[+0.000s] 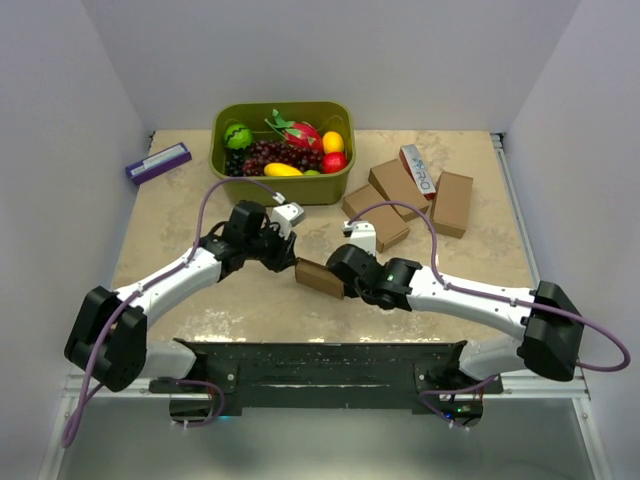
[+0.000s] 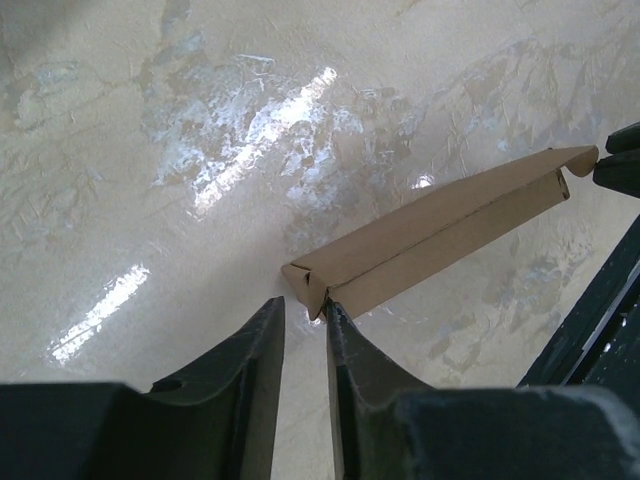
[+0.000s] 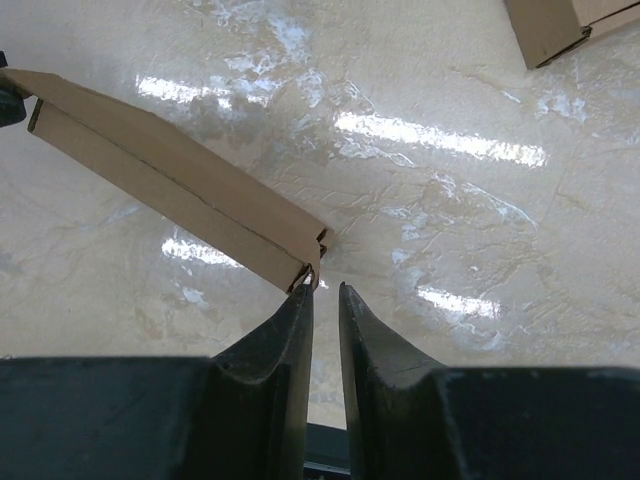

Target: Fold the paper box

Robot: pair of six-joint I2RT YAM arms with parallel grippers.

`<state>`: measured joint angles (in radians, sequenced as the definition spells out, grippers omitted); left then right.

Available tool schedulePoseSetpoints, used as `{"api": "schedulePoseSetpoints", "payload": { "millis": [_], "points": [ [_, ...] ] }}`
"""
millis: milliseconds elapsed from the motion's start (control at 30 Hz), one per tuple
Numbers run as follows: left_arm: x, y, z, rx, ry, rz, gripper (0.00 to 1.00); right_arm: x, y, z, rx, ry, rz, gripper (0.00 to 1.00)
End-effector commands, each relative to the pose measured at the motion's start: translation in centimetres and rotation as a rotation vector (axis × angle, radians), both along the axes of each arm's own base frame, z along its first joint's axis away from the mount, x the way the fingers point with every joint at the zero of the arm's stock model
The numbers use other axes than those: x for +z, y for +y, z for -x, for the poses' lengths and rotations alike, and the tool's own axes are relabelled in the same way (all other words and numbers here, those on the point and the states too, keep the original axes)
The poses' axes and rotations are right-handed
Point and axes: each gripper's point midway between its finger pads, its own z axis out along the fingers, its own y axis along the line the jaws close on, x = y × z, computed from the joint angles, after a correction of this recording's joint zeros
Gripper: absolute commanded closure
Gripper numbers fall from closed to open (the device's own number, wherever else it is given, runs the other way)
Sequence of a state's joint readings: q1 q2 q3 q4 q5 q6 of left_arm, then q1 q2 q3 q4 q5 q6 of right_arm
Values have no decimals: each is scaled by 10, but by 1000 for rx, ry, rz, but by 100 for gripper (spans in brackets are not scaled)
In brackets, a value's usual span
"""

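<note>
1. While both arms lean in over the pale marbled table (image 1: 160,220), the paper box (image 1: 320,278) sits between them near the table's middle. It is a slim brown carton with one end toward each gripper.
2. Seen from its wrist camera, the left gripper (image 2: 303,305) has its fingers (image 2: 255,370) a narrow slot apart. The box's near end, with its small folded flaps, sits right at the mouth of that slot and touches the tip of the finger on the right of that view. I cannot tell whether the tips actually pinch it.
3. On the right gripper (image 3: 325,292) the fingers (image 3: 275,370) are likewise only a thin gap apart, and bare table shows through that gap. The box's other end rests against the tip of the finger on the left of that view. It is outside the gap and not clamped.
4. From each wrist camera the box runs off at a slant, and its far end meets the other gripper's dark tip at the frame edge.
5. Whether the box lies flat on the table or is raised a little cannot be told.
6. Behind the arms a green basket (image 1: 222,150) holds fruit. A purple-and-white box (image 1: 158,162) lies to its left, near the wall.
7. Right of the basket lie several brown cartons (image 1: 452,203), with a white-and-red lettered carton (image 1: 420,170) among them. All of these are well apart from the grippers.
</note>
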<state>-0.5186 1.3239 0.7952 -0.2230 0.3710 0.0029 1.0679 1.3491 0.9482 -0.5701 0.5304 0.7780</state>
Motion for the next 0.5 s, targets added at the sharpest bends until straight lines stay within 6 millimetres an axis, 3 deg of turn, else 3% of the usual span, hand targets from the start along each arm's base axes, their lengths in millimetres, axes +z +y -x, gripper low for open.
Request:
{"api": "schedulePoseSetpoints", "payload": {
  "millis": [0,233,467],
  "points": [
    [21,-16,-10,-41,-53,61,76,18,12,-12,-23,-57,-55,80],
    [22,-20,-7,-37,-25,86,92,13,16,-13,-14,-51,-51,86],
    [20,-24,-4,-47,-10,96,99,13,20,-14,-9,-50,-56,90]
  ]
}}
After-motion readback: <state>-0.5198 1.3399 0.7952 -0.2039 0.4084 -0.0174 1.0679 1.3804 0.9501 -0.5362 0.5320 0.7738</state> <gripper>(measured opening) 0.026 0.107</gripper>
